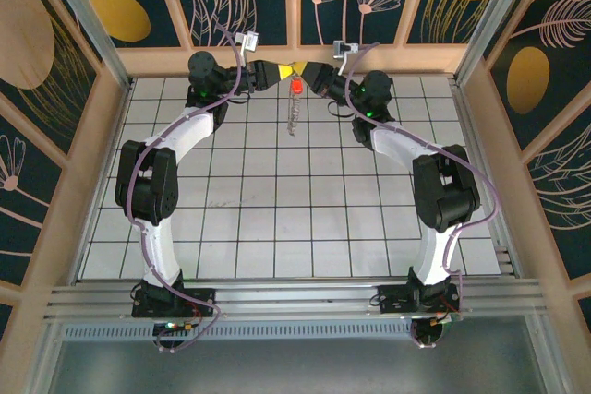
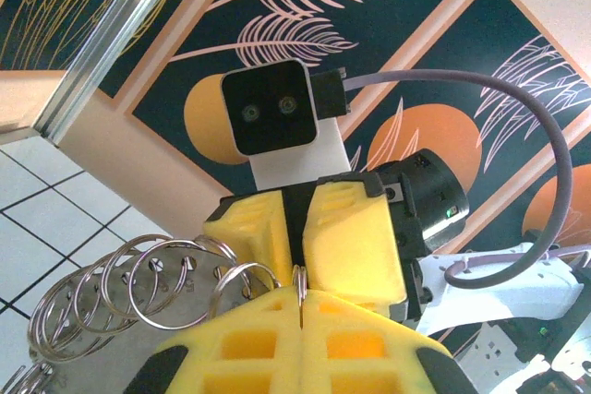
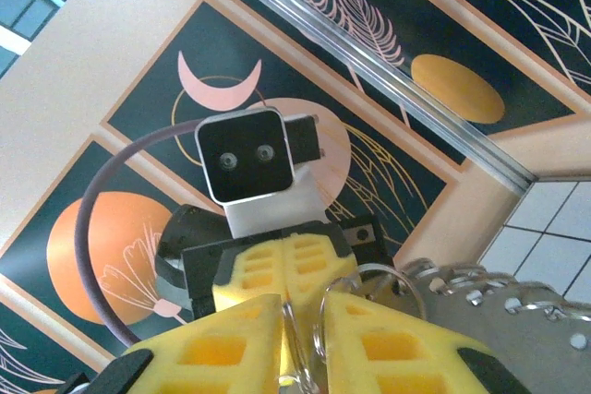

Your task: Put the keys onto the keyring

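High over the table's far edge my two grippers meet tip to tip. The left gripper [image 1: 284, 71] [image 2: 302, 306] is shut on the edge of a silver ring of the keyring [image 2: 138, 288]. Facing it, the right gripper [image 1: 304, 72] [image 3: 314, 325] stands narrowly open, with ring wires of the keyring [image 3: 480, 306] between its yellow fingers [image 3: 231, 343]. Just below the fingertips hangs the red-headed key [image 1: 296, 88]. A string of silver rings [image 1: 292, 117] dangles under it above the tiles.
The white tiled table [image 1: 277, 209] lies below the hanging rings. Wooden walls [image 1: 102, 136] and aluminium posts close in the sides. Each arm's elbow [image 1: 148, 182] bends outward over the table's flanks.
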Controlling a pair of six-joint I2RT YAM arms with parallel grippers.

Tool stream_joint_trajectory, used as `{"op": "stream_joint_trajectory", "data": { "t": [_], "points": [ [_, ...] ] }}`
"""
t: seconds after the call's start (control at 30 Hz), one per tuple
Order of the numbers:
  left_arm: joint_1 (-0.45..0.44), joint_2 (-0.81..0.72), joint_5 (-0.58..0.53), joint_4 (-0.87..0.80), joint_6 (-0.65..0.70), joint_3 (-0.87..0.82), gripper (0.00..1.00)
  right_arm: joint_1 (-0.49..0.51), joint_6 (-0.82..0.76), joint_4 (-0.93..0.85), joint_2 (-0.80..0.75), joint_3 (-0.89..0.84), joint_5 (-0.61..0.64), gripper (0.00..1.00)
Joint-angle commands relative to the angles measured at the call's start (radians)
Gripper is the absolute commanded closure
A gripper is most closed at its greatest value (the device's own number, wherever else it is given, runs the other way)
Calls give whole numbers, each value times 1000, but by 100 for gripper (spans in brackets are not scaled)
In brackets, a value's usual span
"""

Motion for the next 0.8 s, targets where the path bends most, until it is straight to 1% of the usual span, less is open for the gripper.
{"op": "stream_joint_trajectory", "data": {
  "t": [0.0, 0.07, 0.13, 0.33, 0.67, 0.73, 0.77],
  "points": [
    [-1, -13, -5, 35, 25, 32, 100, 7, -25, 33, -53, -26, -18, 80],
    [-1, -13, -6, 28, 29, 33, 100, 8, -28, 34, -61, -40, -17, 77],
    [-1, -15, -7, 24, 32, 36, 100, 7, -33, 32, -70, -53, -12, 76],
    [-1, -14, -4, 20, 32, 37, 100, 8, -33, 33, -66, -46, -5, 80],
    [-1, -21, -2, 26, 32, 25, 100, 10, -19, 35, -26, 18, -3, 80],
    [-1, -21, -1, 26, 31, 26, 100, 10, -19, 36, -22, 23, -3, 81],
    [-2, -21, 0, 26, 32, 26, 100, 12, -19, 35, -19, 28, -4, 85]
  ]
}}
